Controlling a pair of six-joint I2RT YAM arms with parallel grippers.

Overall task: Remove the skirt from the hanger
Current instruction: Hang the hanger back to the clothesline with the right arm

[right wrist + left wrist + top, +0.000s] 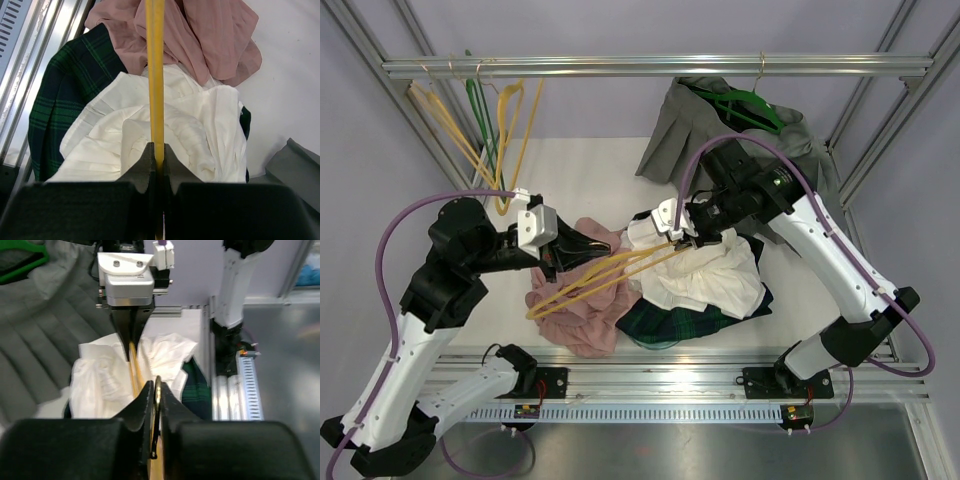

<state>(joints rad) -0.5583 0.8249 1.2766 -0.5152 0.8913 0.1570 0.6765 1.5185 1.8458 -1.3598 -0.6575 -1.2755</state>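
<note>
Across the middle of the counter [590, 180] I see the yellow hanger [610, 272] held by both arms. My left pincer [156, 395] is closed on a thin curved part of it, and my right pincer [159, 150] is clamped on its bar. Beneath the hanger lie the pink skirt [582, 320] and the white skirt [715, 275]. I cannot tell whether either is still attached.
</note>
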